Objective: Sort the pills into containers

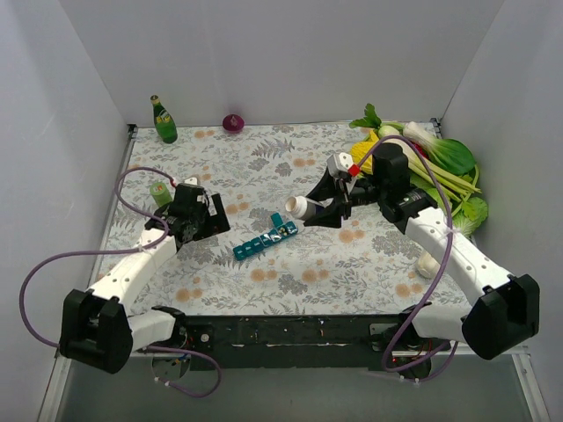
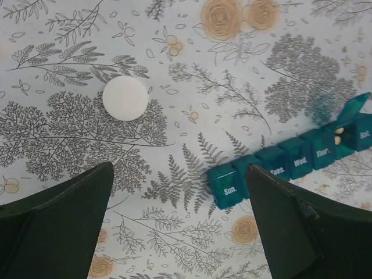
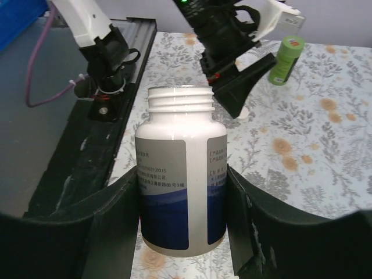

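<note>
The teal pill-organiser strip [image 1: 264, 237] lies slanted at the table's middle. In the left wrist view it [image 2: 290, 160] runs from "Sun." up to the right. One lid near its far end stands open, with small yellowish pills [image 2: 339, 135] inside. My left gripper [image 1: 214, 220] [image 2: 179, 174] is open and empty, hovering just left of the strip's "Sun." end. My right gripper [image 1: 321, 209] [image 3: 181, 192] is shut on a white pill bottle [image 1: 297, 207] [image 3: 180, 168] with a blue label. The bottle is uncapped and tilted, with its mouth near the strip's far end.
A round white cap [image 2: 125, 98] lies on the floral cloth left of the strip. A small green can [image 1: 160, 192] [image 3: 288, 58] stands behind the left gripper. A green glass bottle [image 1: 164, 120] and a purple onion [image 1: 233, 122] stand at the back. Vegetables [image 1: 435, 163] are piled at the right.
</note>
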